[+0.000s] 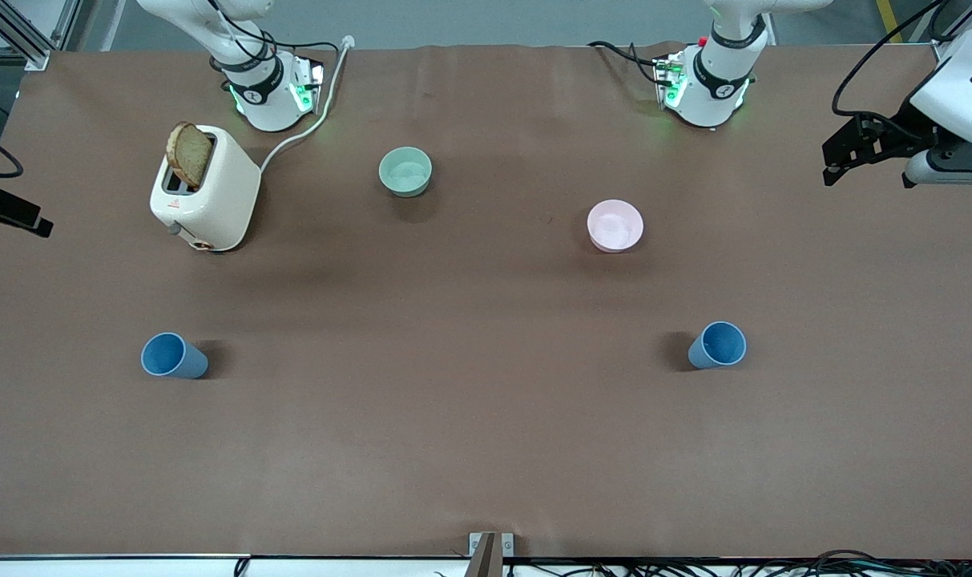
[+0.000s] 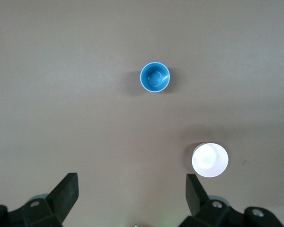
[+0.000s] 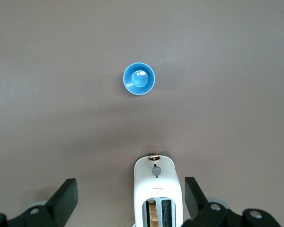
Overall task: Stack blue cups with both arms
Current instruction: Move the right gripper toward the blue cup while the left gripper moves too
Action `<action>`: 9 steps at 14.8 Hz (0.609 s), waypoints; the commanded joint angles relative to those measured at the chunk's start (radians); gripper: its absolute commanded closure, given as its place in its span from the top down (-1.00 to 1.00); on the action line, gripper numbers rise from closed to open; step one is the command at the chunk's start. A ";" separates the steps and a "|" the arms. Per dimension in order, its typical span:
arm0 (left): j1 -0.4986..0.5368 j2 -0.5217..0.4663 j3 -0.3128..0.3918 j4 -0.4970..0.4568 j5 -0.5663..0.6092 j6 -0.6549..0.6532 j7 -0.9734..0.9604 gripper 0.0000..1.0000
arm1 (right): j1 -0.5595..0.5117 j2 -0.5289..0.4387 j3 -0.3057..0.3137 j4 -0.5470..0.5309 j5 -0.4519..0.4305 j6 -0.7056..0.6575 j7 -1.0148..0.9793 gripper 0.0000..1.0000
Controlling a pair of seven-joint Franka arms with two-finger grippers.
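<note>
Two blue cups stand upright and apart on the brown table. One blue cup (image 1: 173, 356) is toward the right arm's end and shows in the right wrist view (image 3: 138, 79). The other blue cup (image 1: 718, 344) is toward the left arm's end and shows in the left wrist view (image 2: 155, 77). My left gripper (image 1: 866, 160) hangs high over the left arm's end of the table, open and empty (image 2: 132, 182). My right gripper (image 3: 131, 187) is open and empty, high over the toaster; only a part of it (image 1: 13, 210) shows at the front view's edge.
A white toaster (image 1: 207, 192) with a slice of bread in it stands near the right arm's base, its cord running to the table's back. A pale green bowl (image 1: 405, 171) and a pink bowl (image 1: 615, 225) sit farther from the front camera than the cups.
</note>
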 commanded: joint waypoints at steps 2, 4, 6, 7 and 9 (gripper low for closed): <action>0.002 0.001 0.007 0.008 -0.014 -0.006 0.006 1.00 | -0.010 -0.030 0.005 -0.029 0.015 0.003 0.003 1.00; 0.017 0.006 0.007 0.013 -0.013 -0.006 0.011 1.00 | -0.010 -0.030 0.005 -0.029 0.015 0.003 0.003 1.00; 0.021 0.058 0.007 0.043 0.002 -0.006 0.013 1.00 | -0.012 -0.029 0.005 -0.028 0.015 0.006 0.003 1.00; 0.028 0.085 0.007 0.043 -0.001 0.002 0.022 1.00 | -0.014 -0.026 0.005 -0.028 0.019 0.017 0.003 1.00; 0.031 0.150 0.007 0.034 -0.002 0.087 0.022 1.00 | -0.007 -0.015 0.006 -0.032 0.022 0.061 0.002 1.00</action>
